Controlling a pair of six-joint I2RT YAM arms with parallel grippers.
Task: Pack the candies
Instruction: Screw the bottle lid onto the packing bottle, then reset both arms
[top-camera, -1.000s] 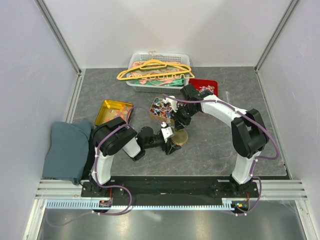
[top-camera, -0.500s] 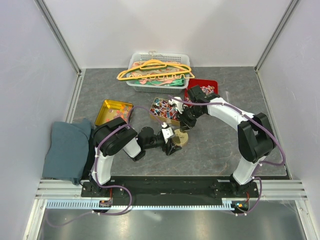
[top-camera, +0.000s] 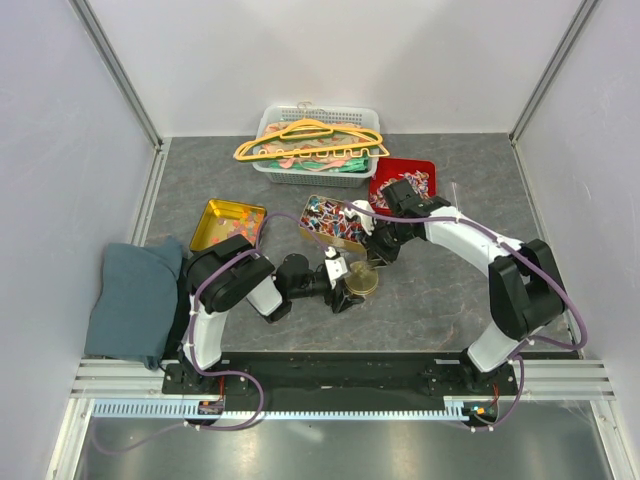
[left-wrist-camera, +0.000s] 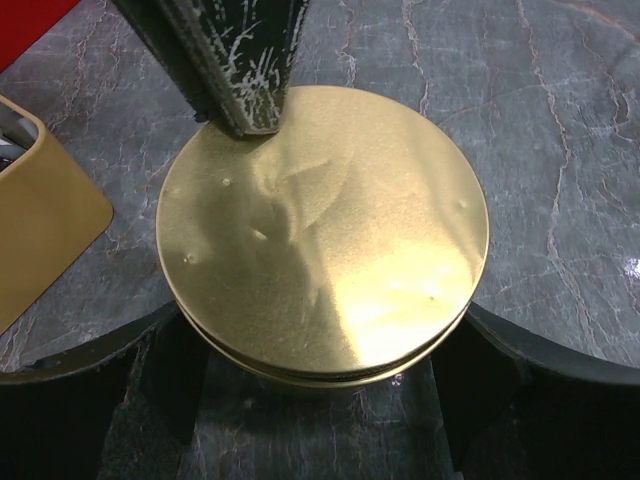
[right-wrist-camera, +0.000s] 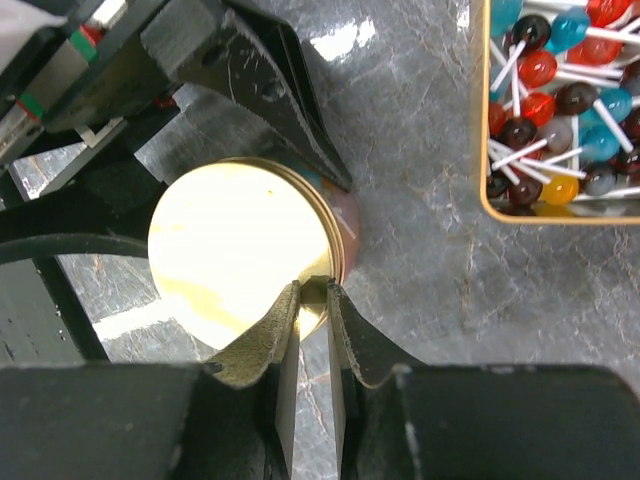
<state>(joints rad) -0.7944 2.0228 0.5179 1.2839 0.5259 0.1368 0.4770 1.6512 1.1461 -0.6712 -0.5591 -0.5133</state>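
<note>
Well, your left gripper (left-wrist-camera: 322, 335) had its two fingers pressed against opposite sides of the round jar (right-wrist-camera: 347, 225), just under the gold lid (left-wrist-camera: 322, 225) that sat on it, near the middle of the table (top-camera: 440, 290). Your right gripper (right-wrist-camera: 312, 295) was at the jar's far side, its fingers nearly together and resting on top of the lid near its rim. The jar stood upright on the stone-patterned surface; you could not tell what it held, since the lid covered it. The candies (right-wrist-camera: 560, 90) lay elsewhere. Round red, blue, dark and yellow ones on white sticks filled a rectangular gold tin (right-wrist-camera: 479, 130) just beyond the jar. Small red and white pieces sat in a red tray (top-camera: 405, 161) to the right of that tin, and orange and pink ones lay in a second gold tin (top-camera: 215, 215) to the left. A white basket (top-camera: 300, 172) of hangers (top-camera: 310, 130) stood at the back, and a grey-blue cloth (top-camera: 135, 295) lay at the left edge.
</note>
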